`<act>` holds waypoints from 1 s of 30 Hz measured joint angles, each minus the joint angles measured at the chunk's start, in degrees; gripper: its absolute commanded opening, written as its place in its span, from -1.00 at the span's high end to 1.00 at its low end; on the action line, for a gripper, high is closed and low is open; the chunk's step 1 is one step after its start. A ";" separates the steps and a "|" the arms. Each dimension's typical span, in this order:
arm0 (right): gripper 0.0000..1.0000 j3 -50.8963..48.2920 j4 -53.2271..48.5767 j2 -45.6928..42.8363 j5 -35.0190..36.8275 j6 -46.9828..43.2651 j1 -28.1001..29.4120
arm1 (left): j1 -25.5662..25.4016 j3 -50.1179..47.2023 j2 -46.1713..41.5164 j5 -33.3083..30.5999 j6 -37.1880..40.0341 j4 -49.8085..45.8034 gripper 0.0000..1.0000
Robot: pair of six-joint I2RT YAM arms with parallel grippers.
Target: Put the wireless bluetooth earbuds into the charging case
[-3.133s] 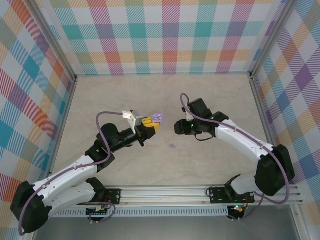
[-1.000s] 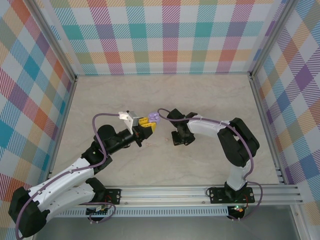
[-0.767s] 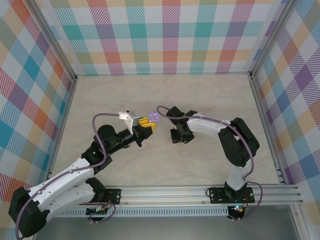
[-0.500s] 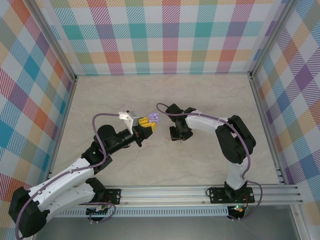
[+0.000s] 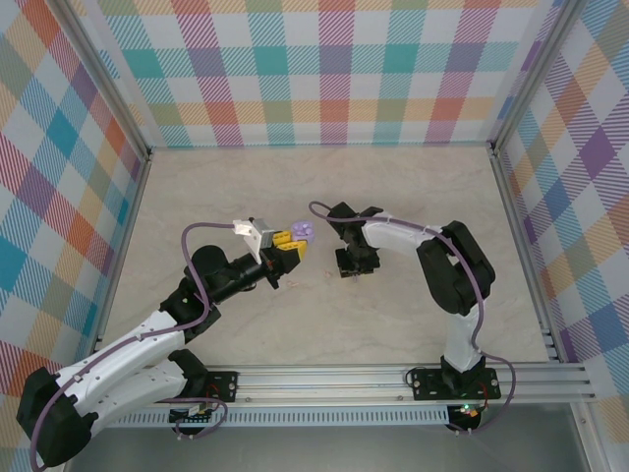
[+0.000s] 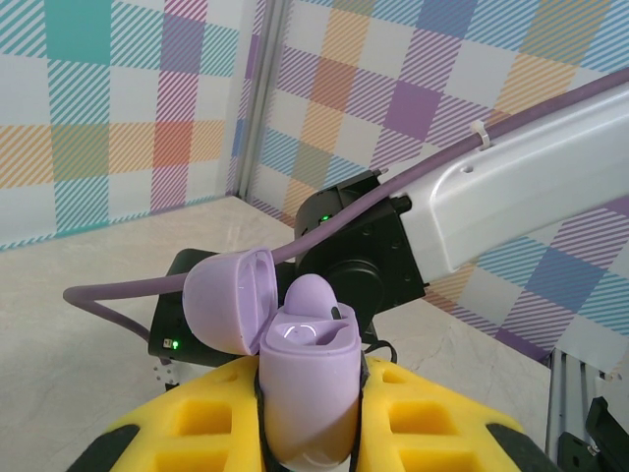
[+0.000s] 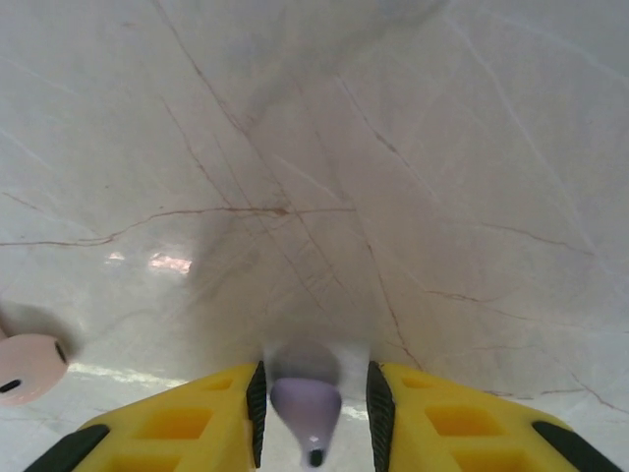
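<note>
Down at the tabletop (image 7: 413, 147), right gripper (image 7: 314, 398) loosely straddles a purple earbud (image 7: 305, 403); left gripper (image 6: 308, 418) clamps the case (image 6: 307, 344)

In the right wrist view, the left edge cuts off the pale pink earbud (image 7: 25, 366), and we see the purple earbud (image 7: 306, 405) blurred. In the left wrist view, the left gripper (image 6: 309, 393) hides the lower body of the charging case (image 6: 307, 349).

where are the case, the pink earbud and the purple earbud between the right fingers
case (image 6: 307, 393), left wrist view, front of its body
pink earbud (image 7: 29, 364), right wrist view, its pale shell
purple earbud (image 7: 306, 398), right wrist view, its middle
</note>
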 measured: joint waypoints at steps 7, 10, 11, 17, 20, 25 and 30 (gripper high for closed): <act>0.36 1.20 -1.18 0.85 0.02 0.02 -0.02 | 0.00 0.00 -0.02 0.00 0.02 0.00 0.73; 0.39 1.44 -1.51 1.03 0.00 0.02 -0.15 | 0.00 0.00 0.00 0.00 0.00 0.00 0.73; 0.40 1.53 -1.60 1.09 0.02 0.02 -0.15 | 0.00 0.00 0.00 0.00 0.02 0.00 0.73; 0.47 2.40 -2.45 1.79 0.04 0.02 -0.22 | 0.00 0.00 0.00 0.00 0.00 0.00 0.73; 0.49 2.78 -2.82 2.03 -0.02 0.02 -0.20 | 0.00 0.00 0.00 0.00 0.00 0.00 0.73; 0.54 2.80 -2.84 2.03 0.00 0.04 -0.22 | 0.00 0.00 0.00 0.00 0.00 0.00 0.73; 0.55 2.25 -2.27 1.53 0.02 0.24 -0.31 | 0.00 0.00 0.00 -0.11 0.00 0.00 0.73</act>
